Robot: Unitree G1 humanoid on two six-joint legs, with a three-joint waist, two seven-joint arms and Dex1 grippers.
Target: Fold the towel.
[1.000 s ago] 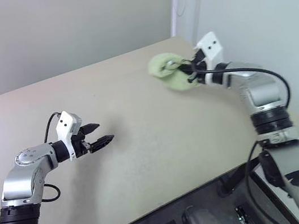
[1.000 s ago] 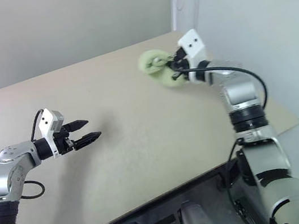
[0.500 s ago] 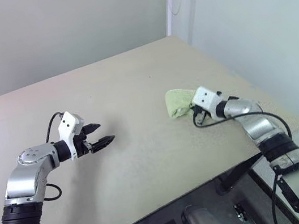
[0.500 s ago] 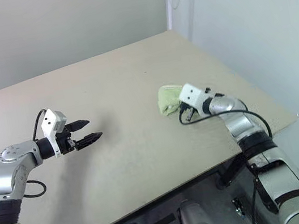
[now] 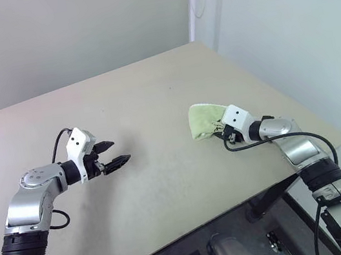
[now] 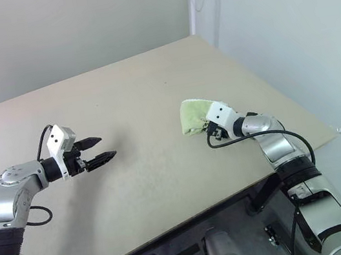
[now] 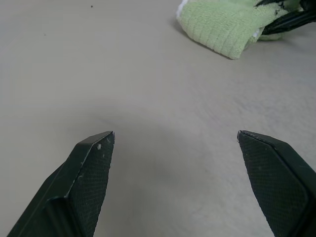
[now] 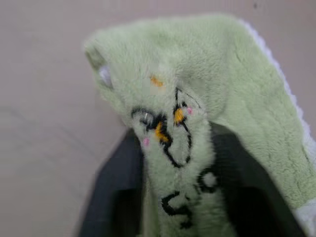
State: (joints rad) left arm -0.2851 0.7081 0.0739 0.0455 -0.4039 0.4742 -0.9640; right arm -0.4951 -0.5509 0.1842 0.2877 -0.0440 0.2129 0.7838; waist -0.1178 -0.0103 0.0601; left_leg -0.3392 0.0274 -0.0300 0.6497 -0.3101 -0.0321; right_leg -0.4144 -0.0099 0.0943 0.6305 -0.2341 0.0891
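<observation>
The towel (image 5: 205,120), a pale lime-green cloth with white edging, lies bunched on the table toward its right side. A black and orange embroidered figure shows on the towel (image 8: 197,94) in the right wrist view. My right gripper (image 5: 222,133) is low at the towel's near-right edge. Its fingers (image 8: 118,192) stand apart, with a fold of the cloth lying between them. My left gripper (image 5: 118,156) hovers over the left half of the table, well apart from the towel (image 7: 222,24). It is open, with nothing between its fingertips (image 7: 96,148).
The beige table (image 5: 151,91) stretches wide between the two arms. Its right edge (image 5: 314,123) runs close behind my right arm. A pale wall (image 5: 76,32) stands past the far edge. The table's near edge (image 5: 193,225) runs in front.
My right arm came down from a raised spot near the far right corner and brought the towel onto the table. Its fingers have since spread. The left arm stayed put.
</observation>
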